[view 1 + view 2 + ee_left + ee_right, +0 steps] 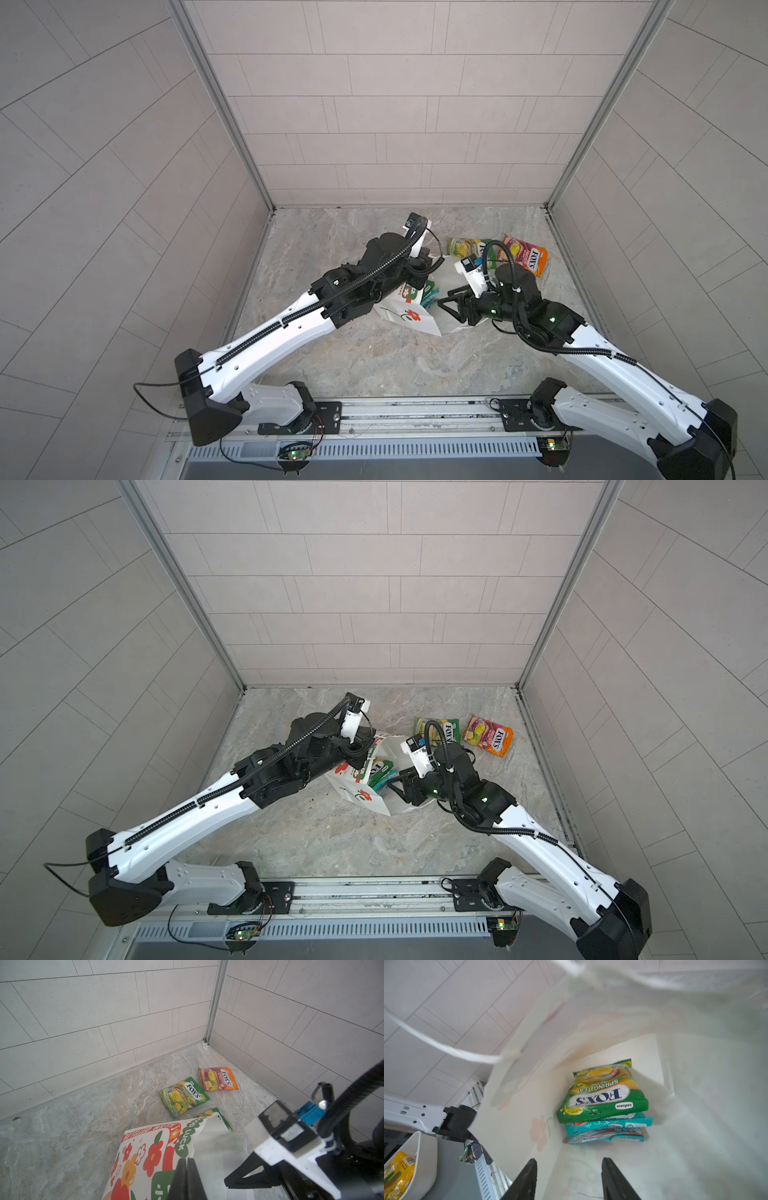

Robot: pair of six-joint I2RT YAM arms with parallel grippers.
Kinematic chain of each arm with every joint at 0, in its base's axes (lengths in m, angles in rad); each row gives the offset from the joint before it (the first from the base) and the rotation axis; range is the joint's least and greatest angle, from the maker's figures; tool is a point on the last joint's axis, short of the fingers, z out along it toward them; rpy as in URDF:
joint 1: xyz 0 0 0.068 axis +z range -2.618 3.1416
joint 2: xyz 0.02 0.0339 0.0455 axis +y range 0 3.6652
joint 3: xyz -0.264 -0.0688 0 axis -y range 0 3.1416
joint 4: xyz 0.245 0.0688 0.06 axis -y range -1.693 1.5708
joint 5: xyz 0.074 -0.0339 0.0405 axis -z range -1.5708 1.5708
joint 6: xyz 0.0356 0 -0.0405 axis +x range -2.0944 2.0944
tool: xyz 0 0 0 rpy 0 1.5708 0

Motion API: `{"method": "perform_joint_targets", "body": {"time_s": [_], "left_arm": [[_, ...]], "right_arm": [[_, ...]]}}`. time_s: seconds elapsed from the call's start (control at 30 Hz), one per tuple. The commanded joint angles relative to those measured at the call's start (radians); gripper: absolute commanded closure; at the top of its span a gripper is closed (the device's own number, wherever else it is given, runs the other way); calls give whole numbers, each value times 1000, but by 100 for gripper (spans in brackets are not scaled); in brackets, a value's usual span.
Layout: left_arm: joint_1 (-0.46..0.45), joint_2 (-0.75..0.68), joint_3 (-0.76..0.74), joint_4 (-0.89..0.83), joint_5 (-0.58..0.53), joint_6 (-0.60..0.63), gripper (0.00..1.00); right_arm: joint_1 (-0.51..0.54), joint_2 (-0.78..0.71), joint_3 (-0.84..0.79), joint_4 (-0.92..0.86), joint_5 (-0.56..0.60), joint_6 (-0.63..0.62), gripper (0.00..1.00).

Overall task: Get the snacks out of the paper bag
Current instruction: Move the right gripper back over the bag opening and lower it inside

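**Step in hand: reaching into the white flower-printed paper gift bag (409, 318) for the next snack.**
Left pincer (187, 1161) is clamped on the bag rim. Right pincer (569, 1160) is half-wide and empty; it should probably advance forward and close on the glossy green-yellow FOX'S packet (602, 1095).

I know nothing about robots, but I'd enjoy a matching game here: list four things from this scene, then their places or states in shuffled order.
Things
1. orange packet
2. green packet shown in the right wrist view
3. teal packets
4. left end effector

Places or states
A. inside the paper bag, under another packet
B. shut on the paper bag's edge
C. lying on the table, outside the bag
D. inside the bag, on top of the stack

Pairs: 1-C, 2-D, 3-A, 4-B
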Motion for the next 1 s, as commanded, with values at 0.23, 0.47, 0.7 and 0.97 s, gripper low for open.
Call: {"method": "perform_joint_targets", "body": {"time_s": [0.23, 0.47, 0.7, 0.97], "left_arm": [[-5, -13, 4, 33, 27, -9, 100], [-6, -19, 2, 33, 33, -10, 100], [-5, -31, -12, 38, 61, -4, 100], [-7, -38, -27, 45, 90, -1, 100]], "right_arm": [[93, 102, -43, 29, 101, -28, 49], [165, 182, -48, 62, 128, -31, 48], [230, 252, -30, 87, 155, -25, 47], [257, 236, -36, 118, 301, 66, 47]]}}
